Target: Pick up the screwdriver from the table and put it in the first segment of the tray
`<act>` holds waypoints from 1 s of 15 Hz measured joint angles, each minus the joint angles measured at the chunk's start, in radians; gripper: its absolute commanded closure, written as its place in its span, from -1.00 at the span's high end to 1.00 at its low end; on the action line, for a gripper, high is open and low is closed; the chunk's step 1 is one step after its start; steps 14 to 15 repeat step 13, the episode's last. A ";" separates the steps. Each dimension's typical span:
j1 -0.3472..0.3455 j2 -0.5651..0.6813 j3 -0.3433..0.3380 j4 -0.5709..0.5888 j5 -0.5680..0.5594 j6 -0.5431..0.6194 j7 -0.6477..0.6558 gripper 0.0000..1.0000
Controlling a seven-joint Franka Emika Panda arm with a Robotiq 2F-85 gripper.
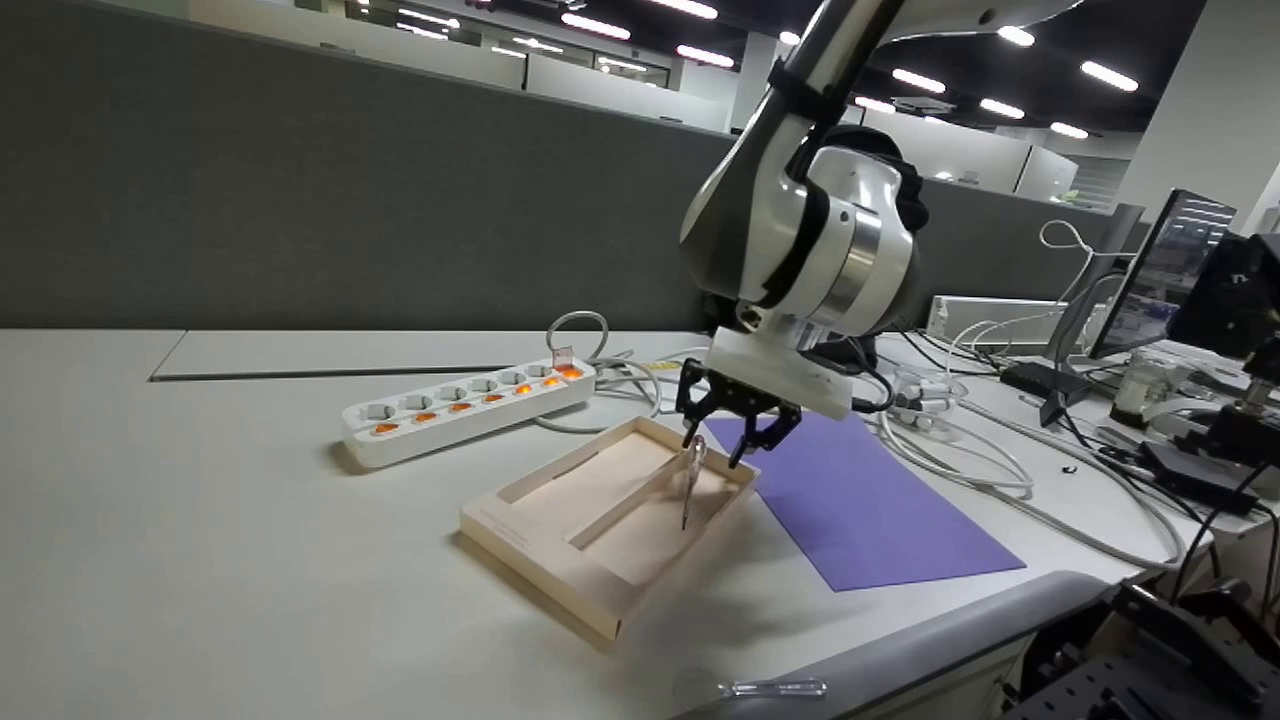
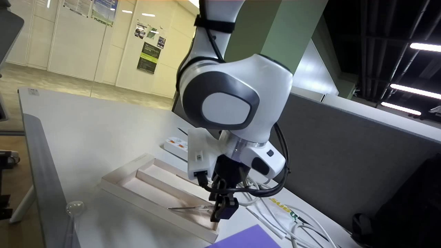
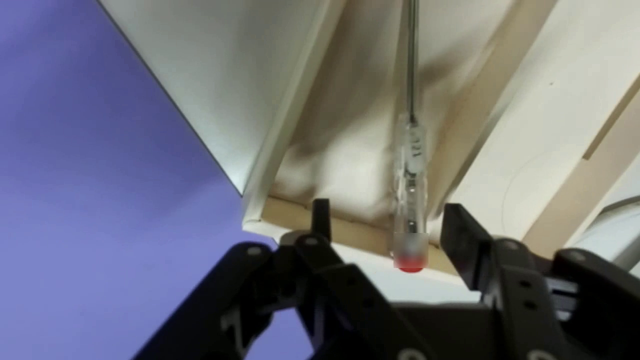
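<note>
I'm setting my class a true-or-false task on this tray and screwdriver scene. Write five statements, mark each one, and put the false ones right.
1. The power strip lies outside the tray. True.
2. The tray is one undivided space. False: a ridge runs lengthwise inside it.
3. The screwdriver has its handle end towards the claw. True.
4. The claw is clamped shut. False: it stands open.
5. The power strip is black all over. False: its casing is white.

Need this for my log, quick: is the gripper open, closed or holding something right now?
Gripper: open, holding nothing; the screwdriver shows between its parted jaws in the wrist view, unclamped.
</note>
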 measured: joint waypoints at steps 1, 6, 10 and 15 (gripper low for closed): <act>0.000 0.000 0.001 0.000 0.000 -0.001 0.000 0.95; -0.001 -0.015 0.018 -0.020 -0.002 0.001 -0.018 1.00; -0.002 -0.084 0.049 -0.082 -0.002 0.003 -0.057 1.00; -0.009 -0.150 0.069 -0.136 -0.002 -0.002 -0.088 1.00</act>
